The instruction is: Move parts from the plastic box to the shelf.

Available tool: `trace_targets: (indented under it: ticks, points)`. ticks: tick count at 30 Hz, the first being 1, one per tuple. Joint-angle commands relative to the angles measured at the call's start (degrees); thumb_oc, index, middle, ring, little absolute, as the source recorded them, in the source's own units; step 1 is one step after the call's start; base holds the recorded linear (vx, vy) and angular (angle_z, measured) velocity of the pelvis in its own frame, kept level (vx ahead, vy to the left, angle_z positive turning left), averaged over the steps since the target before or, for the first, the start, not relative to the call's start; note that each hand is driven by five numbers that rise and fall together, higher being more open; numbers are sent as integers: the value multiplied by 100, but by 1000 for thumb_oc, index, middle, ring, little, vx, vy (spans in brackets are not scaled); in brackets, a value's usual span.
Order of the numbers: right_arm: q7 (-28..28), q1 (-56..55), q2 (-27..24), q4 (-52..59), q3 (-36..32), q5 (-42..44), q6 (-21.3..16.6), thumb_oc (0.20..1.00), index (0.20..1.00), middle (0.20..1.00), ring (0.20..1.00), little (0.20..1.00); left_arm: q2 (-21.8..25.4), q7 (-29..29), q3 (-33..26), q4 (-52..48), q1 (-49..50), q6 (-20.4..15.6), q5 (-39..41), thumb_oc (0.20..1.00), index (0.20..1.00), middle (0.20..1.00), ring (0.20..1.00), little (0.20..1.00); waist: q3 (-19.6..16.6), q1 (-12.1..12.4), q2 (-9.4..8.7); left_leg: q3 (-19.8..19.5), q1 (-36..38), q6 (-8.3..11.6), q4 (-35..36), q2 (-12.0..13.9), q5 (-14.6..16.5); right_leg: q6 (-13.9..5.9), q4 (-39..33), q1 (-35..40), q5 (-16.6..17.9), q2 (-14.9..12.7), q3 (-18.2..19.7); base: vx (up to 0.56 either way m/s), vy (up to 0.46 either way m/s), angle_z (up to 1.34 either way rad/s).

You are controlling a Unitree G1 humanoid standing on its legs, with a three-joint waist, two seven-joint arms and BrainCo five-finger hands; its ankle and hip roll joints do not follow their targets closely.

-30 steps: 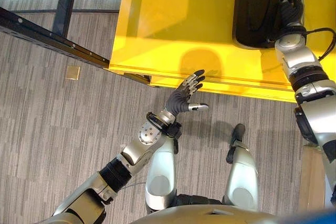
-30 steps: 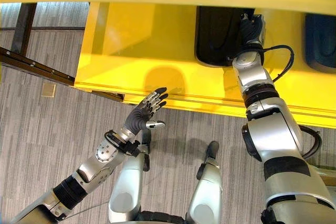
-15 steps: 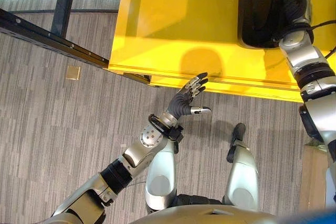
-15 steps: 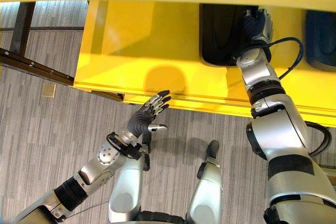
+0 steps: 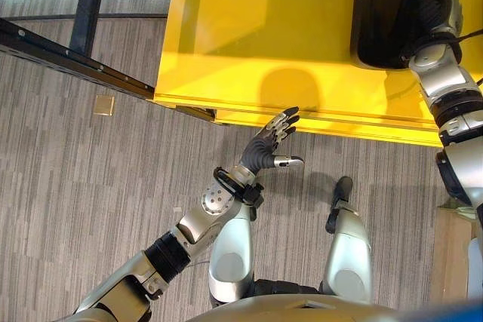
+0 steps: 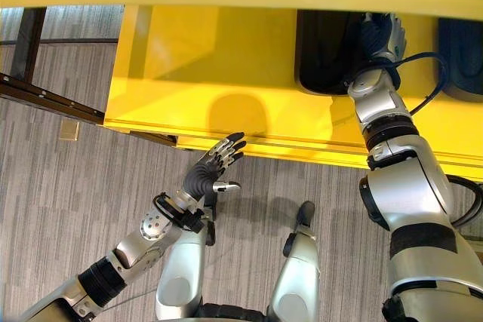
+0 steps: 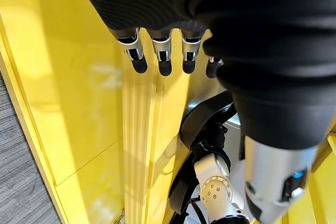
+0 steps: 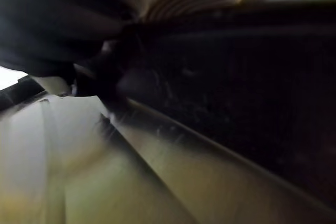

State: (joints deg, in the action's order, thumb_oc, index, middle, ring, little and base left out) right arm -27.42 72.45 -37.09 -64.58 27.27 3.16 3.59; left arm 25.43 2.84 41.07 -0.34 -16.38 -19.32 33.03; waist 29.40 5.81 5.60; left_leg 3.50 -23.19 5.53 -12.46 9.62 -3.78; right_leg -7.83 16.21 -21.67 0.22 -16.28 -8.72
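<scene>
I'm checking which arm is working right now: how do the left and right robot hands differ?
The left robot hand hovers in the open before the yellow shelf's front edge, fingers straight and spread, holding nothing. The right robot hand reaches deep onto the shelf against a black part, its fingers hidden there. Both share dark ribbed covers.

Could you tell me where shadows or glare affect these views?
Left eye view: a round shadow falls on the yellow shelf above the open left hand. Left wrist view: soft glare on the shelf face. Right wrist view: dark and murky around the right hand.
</scene>
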Motion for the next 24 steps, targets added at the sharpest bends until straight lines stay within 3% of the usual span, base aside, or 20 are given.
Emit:
trace_targets:
  ticks: [1, 14, 24]
  points:
    - [-361, 253, -405, -29, 246, 1, 131, 200, 200, 200, 200, 200, -10, -92, 101, -389, 107, -435, -44, 1000, 1000, 1000, 1000, 1000, 40, 127, 51, 259, -47, -349, -320, -285, 231, 464, 935, -206, -466, 351, -375, 0, 0, 0]
    - [-132, 68, -144, -69, -80, 595, 121, 200, 200, 200, 200, 200, -93, 61, 43, -398, -44, -528, -132, 1000, 1000, 1000, 1000, 1000, 40, 83, 84, 298, -31, -341, -306, -298, 241, 496, 1038, -267, -519, 316, -360, 0, 0, 0]
    - [-134, 130, -163, 1, 107, -272, -62, 200, 200, 200, 200, 200, -107, 49, 2, -354, -64, -563, -119, 1000, 1000, 1000, 1000, 1000, 40, 87, 102, 295, -19, -344, -279, -299, 215, 494, 1050, -284, -508, 312, -349, 0, 0, 0]
